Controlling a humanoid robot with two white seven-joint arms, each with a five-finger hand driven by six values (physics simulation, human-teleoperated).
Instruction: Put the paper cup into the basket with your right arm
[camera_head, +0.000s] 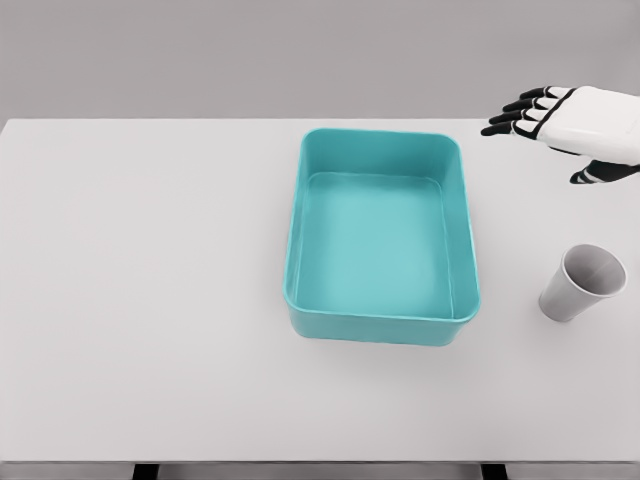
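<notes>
A white paper cup (581, 284) stands upright on the white table, to the right of the basket, its mouth open upward. The basket (296, 250) is a teal rectangular tub in the middle of the table, with nothing inside it. My right hand (545, 115) hovers at the upper right, above and behind the cup and well apart from it. Its black-tipped fingers (510, 117) are spread, pointing left, and hold nothing. The left arm is out of view.
The white table (140, 300) runs across the whole picture, with its front edge near the bottom. A grey wall lies behind it.
</notes>
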